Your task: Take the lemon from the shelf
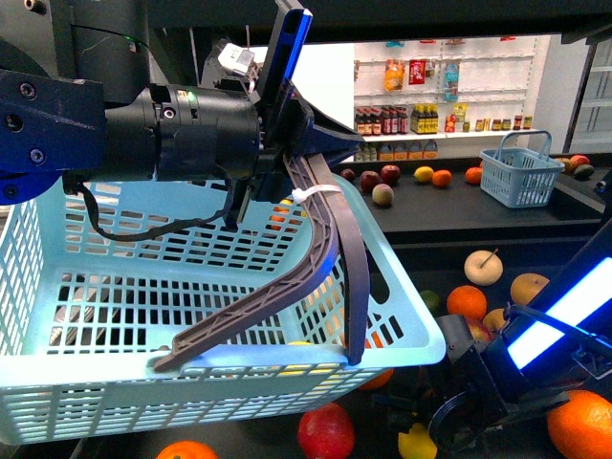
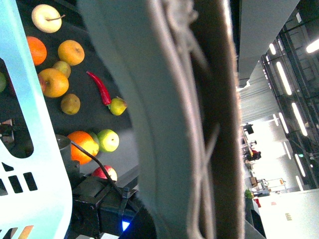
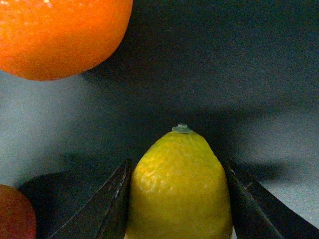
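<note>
Retail shop interior. Bottles [image 1: 397, 121] are standing in rows on white wall shelves [image 1: 497, 96]. Loose fruit [image 1: 382, 194] is lying on a black display shelf [image 1: 449, 206], a small blue shopping basket [image 1: 521, 177] is resting there, and a larger pale-blue basket [image 1: 411, 330] is filling the foreground.

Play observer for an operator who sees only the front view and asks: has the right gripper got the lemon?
Observer: Right wrist view: both fingers of the right gripper sit against the sides of the lemon.
Operator: Anything crowding it?
Observer: An orange lies beyond its tip, apart.
Operator: Anything odd past the basket handle my left gripper holds?
Observer: Left wrist view: a red chili among the fruit.
</note>
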Available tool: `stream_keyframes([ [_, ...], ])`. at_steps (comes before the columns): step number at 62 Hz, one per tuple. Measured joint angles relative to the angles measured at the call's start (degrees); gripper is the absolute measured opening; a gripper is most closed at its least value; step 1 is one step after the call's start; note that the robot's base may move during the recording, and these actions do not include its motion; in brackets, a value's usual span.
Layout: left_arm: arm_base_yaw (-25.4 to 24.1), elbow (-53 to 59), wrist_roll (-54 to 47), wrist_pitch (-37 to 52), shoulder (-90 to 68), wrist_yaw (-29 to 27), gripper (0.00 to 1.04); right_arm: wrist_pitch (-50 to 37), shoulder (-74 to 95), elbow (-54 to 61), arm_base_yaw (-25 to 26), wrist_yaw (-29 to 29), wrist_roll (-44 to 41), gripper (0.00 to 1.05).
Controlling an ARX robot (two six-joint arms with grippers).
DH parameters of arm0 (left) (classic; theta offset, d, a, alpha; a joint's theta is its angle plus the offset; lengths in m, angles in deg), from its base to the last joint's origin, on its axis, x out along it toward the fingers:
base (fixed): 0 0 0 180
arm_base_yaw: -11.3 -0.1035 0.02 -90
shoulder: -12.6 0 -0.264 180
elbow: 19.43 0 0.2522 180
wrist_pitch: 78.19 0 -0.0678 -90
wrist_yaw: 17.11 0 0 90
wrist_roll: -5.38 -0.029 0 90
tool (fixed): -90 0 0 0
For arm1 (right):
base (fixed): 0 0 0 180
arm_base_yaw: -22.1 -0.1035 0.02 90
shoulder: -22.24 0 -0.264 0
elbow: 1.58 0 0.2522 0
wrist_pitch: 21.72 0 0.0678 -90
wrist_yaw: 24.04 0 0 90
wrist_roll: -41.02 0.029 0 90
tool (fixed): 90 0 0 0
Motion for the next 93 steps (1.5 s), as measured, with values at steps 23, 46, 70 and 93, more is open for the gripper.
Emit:
stream_keyframes([
  [23, 0.0, 0.0, 0.0, 0.0, 0.0, 0.0, 0.06, -4.0, -9.7, 11.2, 4.4, 3.1, -0.3, 0.46],
  [46, 0.0, 0.0, 0.0, 0.0, 0.0, 0.0, 0.06, -17.8, -32.7, 27.7, 11.1, 1.9, 2.1, 0.46],
  [70, 0.0, 0.0, 0.0, 0.0, 0.0, 0.0, 0.06, -22.7, -49.0, 37.1, 3.0, -12.7, 14.9, 0.46],
  [93, 0.0, 0.0, 0.0, 0.0, 0.0, 0.0, 0.06, -23.6, -49.0, 39.0, -1.6, -15.1, 16.4, 0.46],
])
